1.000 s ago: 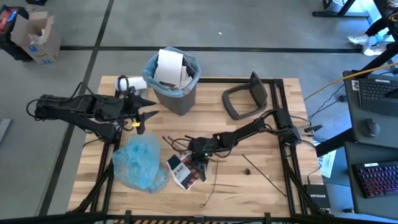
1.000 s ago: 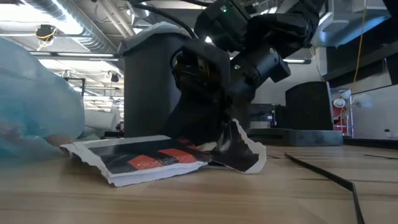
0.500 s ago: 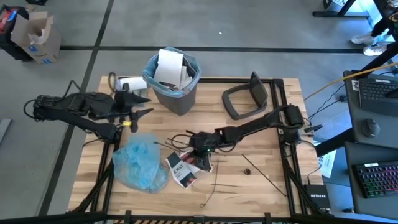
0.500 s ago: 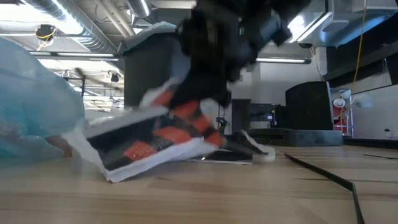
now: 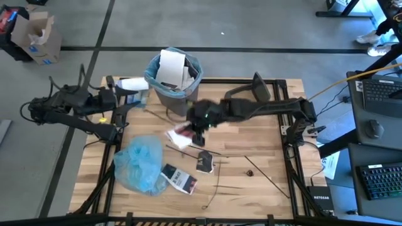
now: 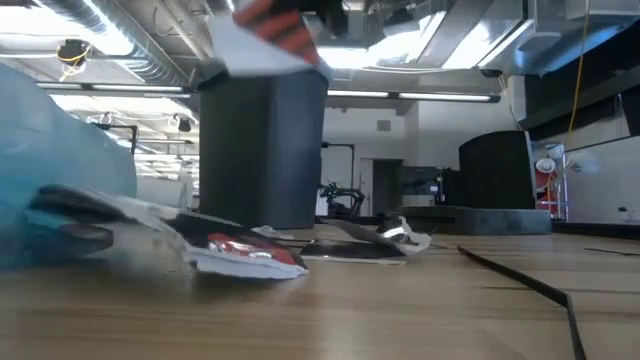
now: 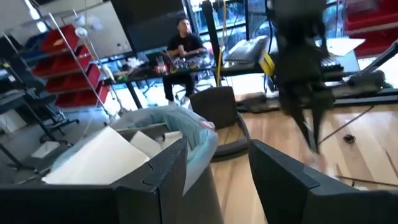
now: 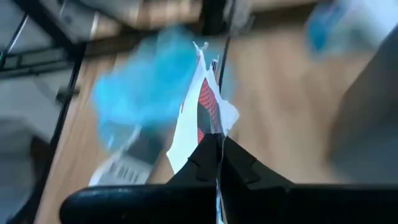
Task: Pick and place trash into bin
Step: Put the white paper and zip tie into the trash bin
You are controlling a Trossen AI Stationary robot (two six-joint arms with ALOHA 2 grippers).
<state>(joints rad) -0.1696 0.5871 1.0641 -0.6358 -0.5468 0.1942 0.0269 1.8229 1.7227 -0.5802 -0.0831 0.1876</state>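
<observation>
The bin (image 5: 174, 76), dark grey with a blue liner, stands at the table's far edge with white paper (image 5: 169, 66) in it. My right gripper (image 5: 196, 124) hovers in front of the bin, high above the table, shut on a torn red-and-white packet piece (image 8: 202, 112). That piece also shows at the top of the low view as the packet piece (image 6: 262, 28). Another packet (image 5: 179, 177), one end raised, and a dark scrap (image 5: 204, 162) lie on the wood. My left gripper (image 7: 224, 180) stands open by the bin's left side, with nothing between its fingers. My right gripper pinches one edge of the packet piece (image 8: 214, 134) between its two fingertips, which slant down. The piece sticks out beyond the fingertips toward the table's left, lifted clear of the wood.
A crumpled blue bag (image 5: 141, 164) lies at the near left. Thin dark sticks (image 5: 264, 176) are scattered over the near right. The bin's grey lid (image 5: 246, 99) leans at the far right, and a white roll (image 5: 132, 84) lies left of the bin.
My right gripper has shut on the packet piece and risen steeply toward the bin, carrying it clear of the table. The other packet lay flat and is now tipped up at one end, a little nearer the blue bag. My left gripper has drawn back toward the table's left edge.
</observation>
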